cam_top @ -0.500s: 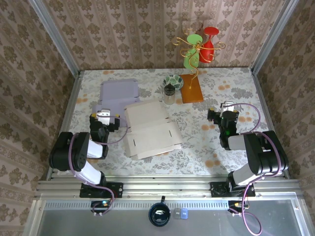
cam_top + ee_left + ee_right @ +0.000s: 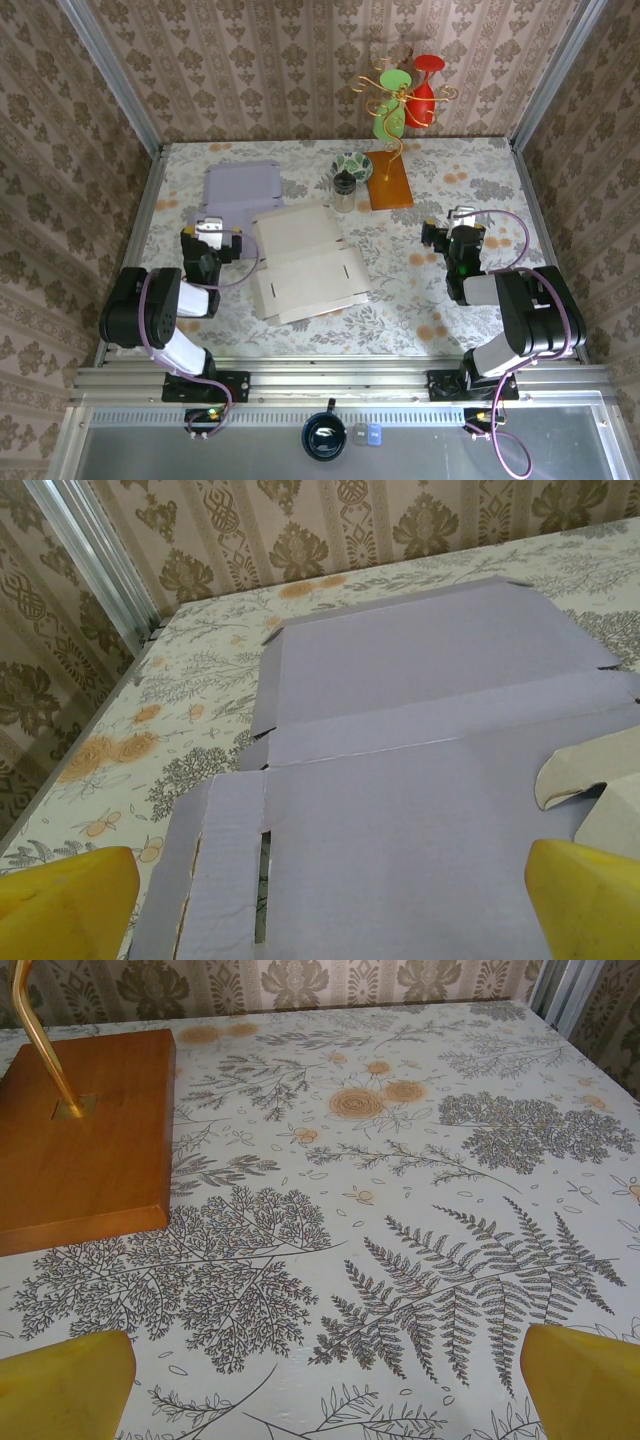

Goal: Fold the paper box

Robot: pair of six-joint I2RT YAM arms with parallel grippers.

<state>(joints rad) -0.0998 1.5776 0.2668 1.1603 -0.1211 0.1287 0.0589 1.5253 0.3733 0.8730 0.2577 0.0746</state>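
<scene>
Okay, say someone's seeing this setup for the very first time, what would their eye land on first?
Probably the red glass and green glass hanging on the wooden-based stand at the table's far edge, bright against the beige wallpaper. Next, the cream box blank lying flat mid-table, overlapping the lavender box blank behind it to the left.

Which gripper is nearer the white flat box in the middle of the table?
Left. The left gripper sits just left of the white flat box, over the lavender sheet; the right gripper is farther off to its right.
</scene>
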